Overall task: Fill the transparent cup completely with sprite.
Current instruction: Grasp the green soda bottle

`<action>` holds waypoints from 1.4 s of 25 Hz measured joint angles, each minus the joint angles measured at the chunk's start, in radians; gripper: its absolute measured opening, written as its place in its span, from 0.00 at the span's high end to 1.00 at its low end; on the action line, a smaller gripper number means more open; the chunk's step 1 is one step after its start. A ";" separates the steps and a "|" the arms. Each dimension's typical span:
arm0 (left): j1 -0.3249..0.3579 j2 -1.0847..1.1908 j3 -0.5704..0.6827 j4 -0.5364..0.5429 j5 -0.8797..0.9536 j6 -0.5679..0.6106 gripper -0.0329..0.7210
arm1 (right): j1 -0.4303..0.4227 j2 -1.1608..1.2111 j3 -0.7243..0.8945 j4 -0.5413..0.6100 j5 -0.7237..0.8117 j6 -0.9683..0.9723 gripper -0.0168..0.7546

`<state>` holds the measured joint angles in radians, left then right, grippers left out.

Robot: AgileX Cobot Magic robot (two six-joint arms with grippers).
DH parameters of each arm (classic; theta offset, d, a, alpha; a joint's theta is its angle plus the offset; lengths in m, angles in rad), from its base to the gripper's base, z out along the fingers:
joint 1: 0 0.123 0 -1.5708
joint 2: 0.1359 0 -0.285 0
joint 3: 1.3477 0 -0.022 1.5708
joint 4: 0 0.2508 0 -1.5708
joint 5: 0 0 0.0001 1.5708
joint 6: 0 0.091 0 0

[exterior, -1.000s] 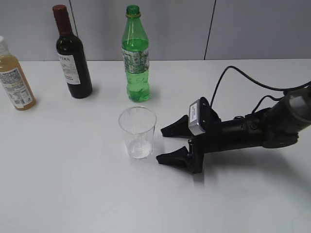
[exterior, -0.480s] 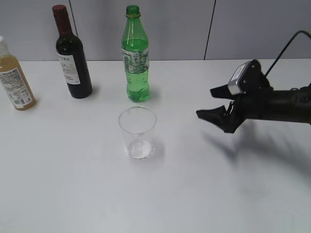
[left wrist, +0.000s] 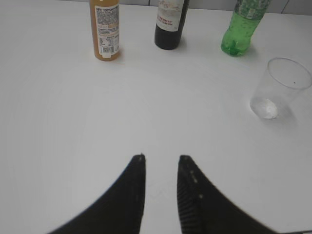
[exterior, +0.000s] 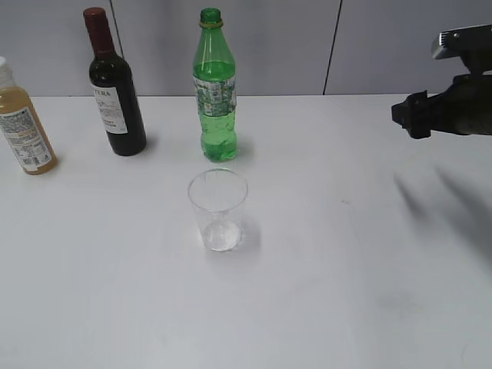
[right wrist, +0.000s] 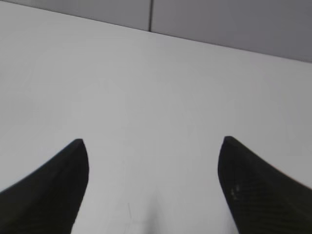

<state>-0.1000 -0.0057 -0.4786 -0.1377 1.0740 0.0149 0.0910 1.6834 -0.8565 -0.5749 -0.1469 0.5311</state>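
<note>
Transparent cup [exterior: 218, 209] upright at table [exterior: 346, 292] centre, empty, nothing touching it. Green Sprite bottle [exterior: 214, 88] capped, upright, just behind cup at 12 o'clock, apart from it. Dark wine bottle [exterior: 114, 88] with red cap at 10 o'clock from cup; yellowish juice bottle [exterior: 21, 123] at far 9 o'clock edge. Right gripper [exterior: 415, 115] raised at 2 o'clock, well apart from cup, holding nothing; in right wrist view right gripper [right wrist: 151, 151] with jaws spread wide over bare table. Left gripper [left wrist: 161, 158] with jaws slightly parted, narrow gap, nothing between; cup [left wrist: 282, 88] at 2 o'clock from it, bottles lined along 12 o'clock.
</note>
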 joint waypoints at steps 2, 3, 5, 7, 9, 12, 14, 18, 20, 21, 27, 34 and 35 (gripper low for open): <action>0.000 0.000 0.000 0.000 0.000 0.000 0.72 | 0.000 -0.038 -0.017 0.050 0.125 0.007 0.20; 0.000 0.000 0.000 0.000 0.000 0.000 0.72 | 0.000 -0.055 -0.025 0.086 0.190 -0.005 0.21; 0.000 0.000 0.000 0.000 0.000 0.000 0.72 | 0.000 -0.089 -0.044 0.192 0.307 -0.088 0.22; 0.000 0.000 0.000 0.000 0.000 0.000 0.72 | 0.000 -0.117 -0.065 0.368 0.406 -0.250 0.23; 0.000 0.000 0.000 0.000 0.000 0.000 0.72 | 0.000 -0.148 -0.091 0.512 0.509 -0.383 0.23; 0.000 0.000 0.000 0.000 0.000 0.000 0.72 | 0.000 -0.204 -0.119 0.602 0.687 -0.477 0.23; 0.000 0.000 0.000 0.000 0.000 0.000 0.72 | 0.000 -0.261 -0.121 0.621 0.797 -0.506 0.23; 0.000 0.000 0.000 0.000 0.000 0.000 0.72 | 0.000 -0.421 -0.123 0.647 0.975 -0.546 0.23; 0.000 0.000 0.000 0.000 0.000 0.000 0.72 | 0.000 -0.512 -0.124 0.652 1.043 -0.555 0.23; 0.000 0.000 0.000 0.000 0.000 0.000 0.72 | 0.000 -0.555 -0.124 0.653 1.075 -0.557 0.23; 0.000 0.000 0.000 0.000 0.000 0.000 0.72 | 0.000 -0.845 -0.054 0.662 1.120 -0.562 0.23; 0.000 0.000 0.000 0.000 0.000 0.000 0.72 | 0.000 -1.142 0.179 0.662 1.138 -0.562 0.23; 0.000 0.000 0.000 0.000 0.000 0.000 0.72 | 0.000 -1.184 0.215 0.662 1.135 -0.562 0.23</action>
<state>-0.1000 -0.0057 -0.4786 -0.1377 1.0740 0.0149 0.0910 0.4998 -0.6411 0.0869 0.9879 -0.0310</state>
